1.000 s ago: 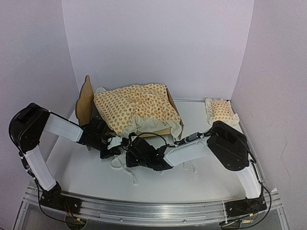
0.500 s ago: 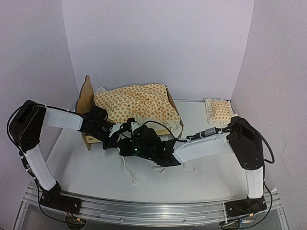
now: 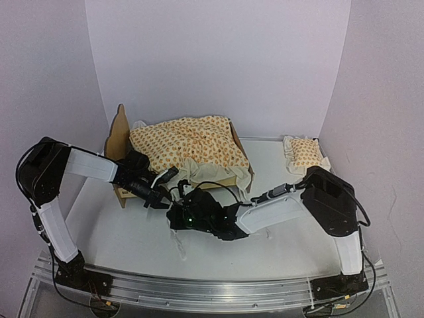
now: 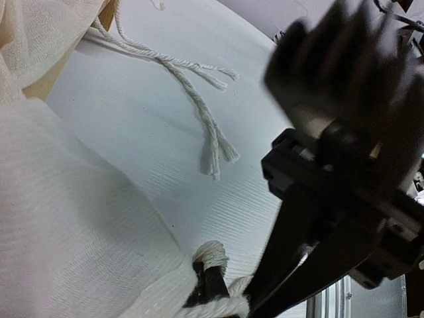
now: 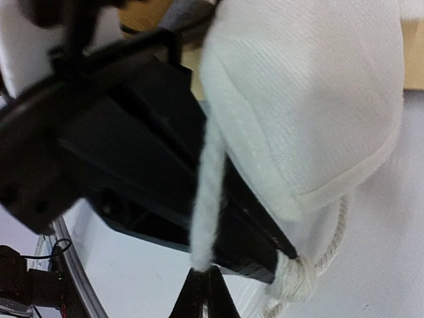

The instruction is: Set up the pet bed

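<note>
The pet bed, a light plywood frame with a scalloped headboard, stands at the back left, and the orange-patterned cushion lies bunched on top of it. The cushion's white ruffle hangs over the near rail. My left gripper is at that near rail. It is shut on a knotted white cord at the ruffle's edge. My right gripper is just in front of it, shut on the end of a white cord that runs up to the ruffle.
A small matching pillow lies at the back right near the wall. Loose frayed cords trail on the white table in front of the bed. Both arms cross close together at the bed's near side.
The right gripper has risen a little with the cord. The left gripper has moved toward the bed's near rail. The cushion has hardly shifted.
</note>
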Tool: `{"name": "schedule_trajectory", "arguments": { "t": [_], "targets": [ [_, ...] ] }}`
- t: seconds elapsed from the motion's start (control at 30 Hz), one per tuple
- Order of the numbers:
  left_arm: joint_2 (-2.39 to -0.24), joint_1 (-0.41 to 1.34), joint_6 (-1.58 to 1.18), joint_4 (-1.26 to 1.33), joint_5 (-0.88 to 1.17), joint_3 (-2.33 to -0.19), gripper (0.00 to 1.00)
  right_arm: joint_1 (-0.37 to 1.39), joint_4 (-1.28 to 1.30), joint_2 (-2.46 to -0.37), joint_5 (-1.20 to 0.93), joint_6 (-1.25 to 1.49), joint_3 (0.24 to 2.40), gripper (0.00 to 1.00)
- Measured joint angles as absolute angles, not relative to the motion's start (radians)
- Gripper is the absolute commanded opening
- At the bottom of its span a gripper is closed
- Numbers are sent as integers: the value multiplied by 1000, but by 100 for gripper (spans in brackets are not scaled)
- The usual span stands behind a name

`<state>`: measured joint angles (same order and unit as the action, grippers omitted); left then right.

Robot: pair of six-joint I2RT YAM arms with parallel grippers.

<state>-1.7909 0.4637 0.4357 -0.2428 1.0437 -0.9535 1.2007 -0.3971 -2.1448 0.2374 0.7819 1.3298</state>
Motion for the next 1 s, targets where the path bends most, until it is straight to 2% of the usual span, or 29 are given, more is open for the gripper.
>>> {"name": "schedule_trajectory", "arguments": {
  "t": [0.13,0.57,0.73,0.87,1.0],
  "targets": [
    [-1792,464,405,-216,1097,-943,0,1201,-340,-2178,228,764,1332,24],
    [-1805,464,338,-109,1141,-920,0,1201,-261,-2104,148,634,1298,39],
    [-1806,464,337,-103,1142,-920,0,1192,-264,-1979,43,584,1238,40],
    [-1806,464,339,-103,1142,-920,0,1160,-302,-1879,-2,578,1158,36],
    [-1806,464,340,-103,1142,-920,0,1108,-324,-1865,0,570,1120,34]
  ]
}}
